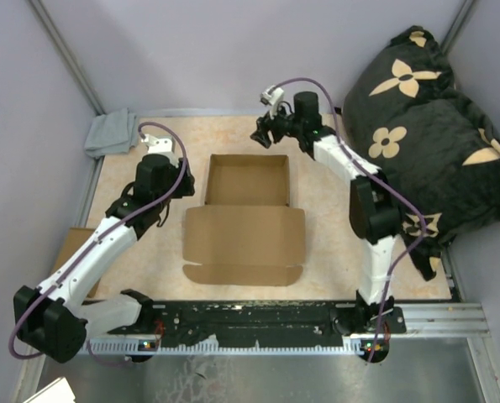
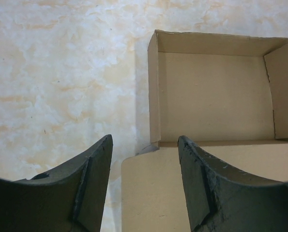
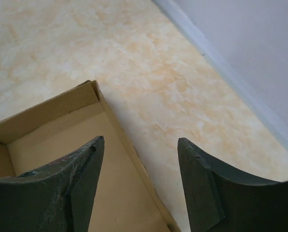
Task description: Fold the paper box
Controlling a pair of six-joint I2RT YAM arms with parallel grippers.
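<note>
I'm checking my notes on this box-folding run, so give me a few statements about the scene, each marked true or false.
The paper box has upright walls round its far half. True.
The lid is shut over it. False: it lies flat and open, toward the arms' bases.
The left gripper is clamped on the box. False: its jaws are open and hold nothing.
The right gripper is by the box's far edge, jaws open. True.
The grey cloth lies inside the box. False: it lies at the table's far left corner.
</note>
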